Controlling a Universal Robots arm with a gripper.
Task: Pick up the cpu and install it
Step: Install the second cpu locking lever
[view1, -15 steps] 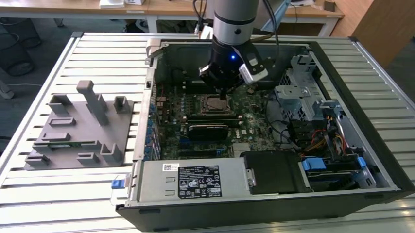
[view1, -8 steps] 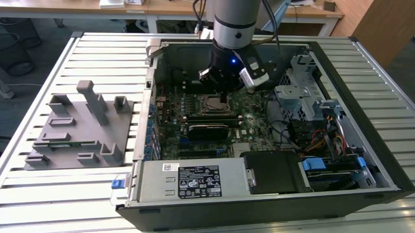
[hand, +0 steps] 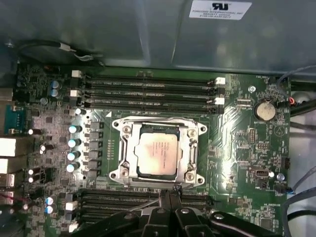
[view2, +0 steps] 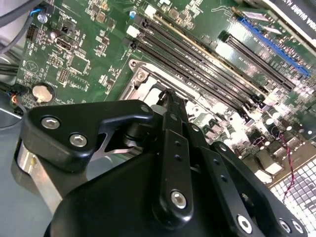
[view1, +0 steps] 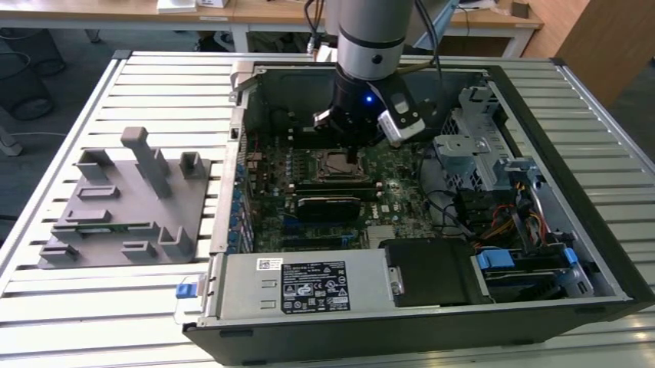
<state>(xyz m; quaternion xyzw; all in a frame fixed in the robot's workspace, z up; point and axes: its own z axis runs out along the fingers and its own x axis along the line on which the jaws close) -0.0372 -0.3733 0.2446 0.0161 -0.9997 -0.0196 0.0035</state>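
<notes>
So we've got the bench (view1: 153, 84), a slatted metal top, with the open PC case (view1: 573, 153) lying on it and a grey parts tray (view1: 113, 207) off to the exterior view's left. The arm (view1: 370, 38) reaches down into the case, over the motherboard (hand: 247, 148).

In the first wrist view the socket (hand: 158, 150) sits mid-board between the two banks of memory slots (hand: 148, 89), and the cpu (hand: 157, 155) is lying in it, silver top up, square to the frame as far as we can see. So our guess is the pick and the placing are pretty much done. What we can't judge is whether the chip is fully seated or whether the socket's retention frame is locked down; that part may be what's left.

The claw (hand: 168, 197) sits just beside the socket's edge, over the nearer memory slots. In both wrist views its fingers (view2: 170, 106) look drawn together to a narrow tip with nothing between them, so it's closed and empty. It's not touching the cpu.
</notes>
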